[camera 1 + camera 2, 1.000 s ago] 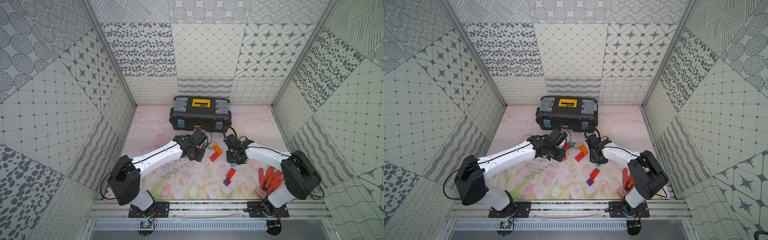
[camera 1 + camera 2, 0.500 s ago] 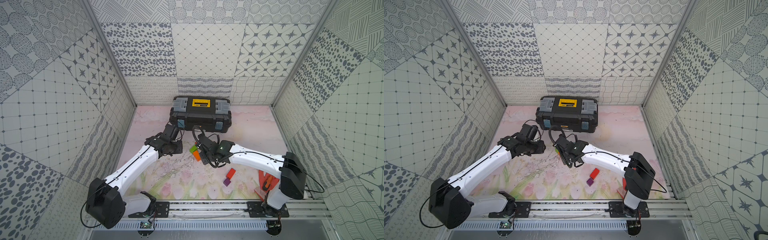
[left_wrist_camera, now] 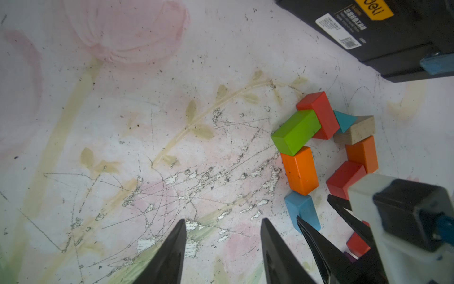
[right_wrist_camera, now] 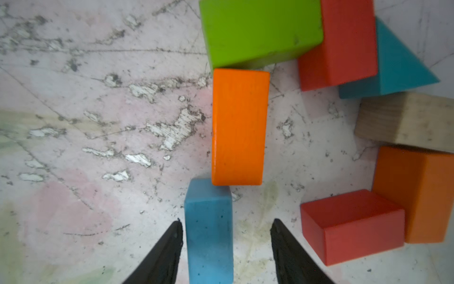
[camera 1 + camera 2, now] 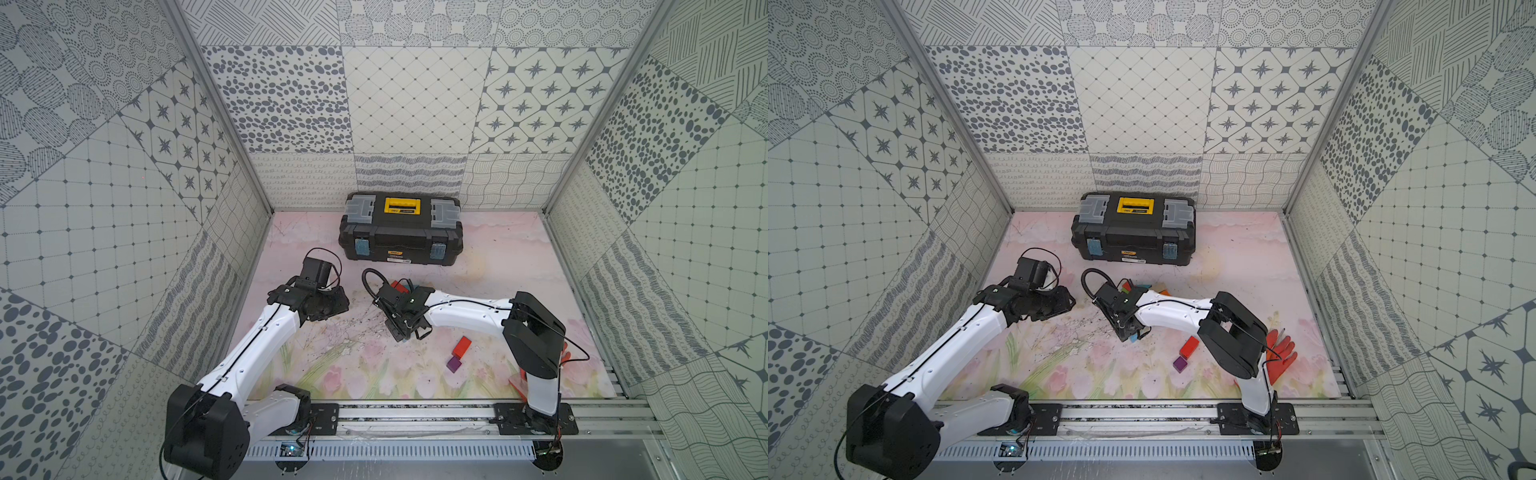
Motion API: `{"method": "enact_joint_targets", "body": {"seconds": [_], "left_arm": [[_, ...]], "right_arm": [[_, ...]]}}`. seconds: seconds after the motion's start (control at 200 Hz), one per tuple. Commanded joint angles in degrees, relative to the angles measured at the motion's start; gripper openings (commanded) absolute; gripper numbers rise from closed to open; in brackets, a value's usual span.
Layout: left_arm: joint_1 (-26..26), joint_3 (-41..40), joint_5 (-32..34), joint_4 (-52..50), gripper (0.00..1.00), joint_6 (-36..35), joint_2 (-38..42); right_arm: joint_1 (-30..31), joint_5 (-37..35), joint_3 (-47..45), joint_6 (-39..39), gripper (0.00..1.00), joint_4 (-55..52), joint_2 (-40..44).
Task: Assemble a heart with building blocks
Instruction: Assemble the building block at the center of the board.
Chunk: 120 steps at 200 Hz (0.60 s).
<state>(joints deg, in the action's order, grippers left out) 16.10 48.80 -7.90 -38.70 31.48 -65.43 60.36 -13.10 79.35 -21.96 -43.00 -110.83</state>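
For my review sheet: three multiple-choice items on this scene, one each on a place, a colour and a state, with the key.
1. Where does the purple cube lie?
A. stacked on another block
B. on the mat beside a lone red block
C. off the mat

2. What colour is the block touching the light blue block at its end?
A. green
B. orange
C. plain wood

3. The right pincer is:
A. shut on the light blue block
B. open, astride it
C. shut and empty

Key: 1 B, both top views show it there; 2 B, the orange block abuts it in the right wrist view; 3 B, a gap shows between one finger and the block.
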Motion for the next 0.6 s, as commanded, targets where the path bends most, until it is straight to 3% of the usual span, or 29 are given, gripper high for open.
{"method": "enact_joint_targets", "body": {"seconds": [0.0, 0.3, 0.455, 0.595], "left_arm": [[-0.55, -0.06, -2.78, 2.06, 0.49, 1.03, -0.31], [-0.81, 0.34, -1.9, 1.4, 0.49, 0.24, -0.12], [-0.83, 0.36, -1.88, 1.41, 0.49, 0.2, -0.04], [-0.81, 0.29, -2.07, 1.61, 0.48, 0.24, -0.16]], "right_arm": [[-0.4, 1.11, -0.81, -0.02, 0.56, 0.75, -0.79], [-0.5, 6.17, -1.91, 1.21, 0.59, 1.92, -0.59], [-1.52, 4.82, -3.3, 1.02, 0.38, 2.2, 0.05], [-3.05, 4.58, -3.94, 1.86, 0.31, 3.33, 0.79]]}}
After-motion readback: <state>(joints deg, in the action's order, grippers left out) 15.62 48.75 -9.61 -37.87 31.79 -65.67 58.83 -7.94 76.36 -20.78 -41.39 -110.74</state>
